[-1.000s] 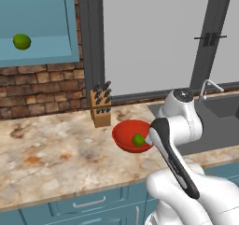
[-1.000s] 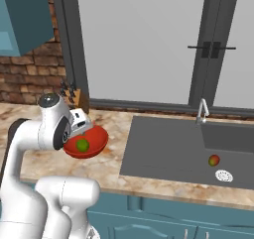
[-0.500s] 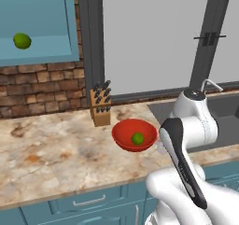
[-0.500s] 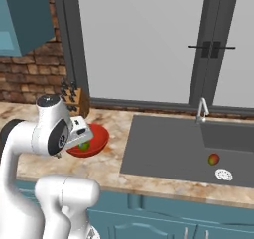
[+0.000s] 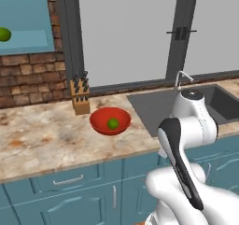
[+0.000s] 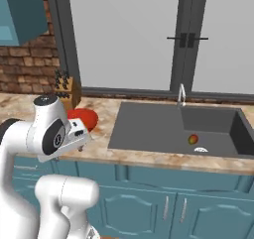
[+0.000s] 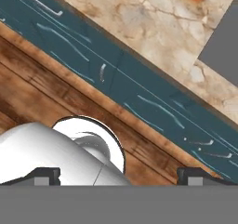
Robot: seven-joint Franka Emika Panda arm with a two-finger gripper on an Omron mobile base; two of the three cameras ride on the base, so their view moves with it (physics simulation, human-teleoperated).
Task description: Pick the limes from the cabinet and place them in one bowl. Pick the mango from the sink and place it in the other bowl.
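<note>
Across the lower half of the left base view we see the marbled worktop (image 5: pixel 42 140), with teal drawers (image 5: pixel 70 179) below it. At upper left of that frame the open cabinet (image 5: pixel 28 32) holds one lime (image 5: pixel 3 34) on its shelf. At centre right lies the dark sink (image 6: pixel 173 129); the right base view shows the mango (image 6: pixel 193 139) on its floor beside the drain. Left of the sink sits the red bowl (image 5: pixel 110 121) with the other lime (image 5: pixel 113 123) inside, and a knife block (image 5: pixel 80 98) stands behind it. Our tool (image 7: pixel 118 174) hangs released and empty, tips spread wide, facing cupboard fronts and floor. We judge the risk is reaching the high shelf: an off-centre grip could roll the round lime off the shelf.
</note>
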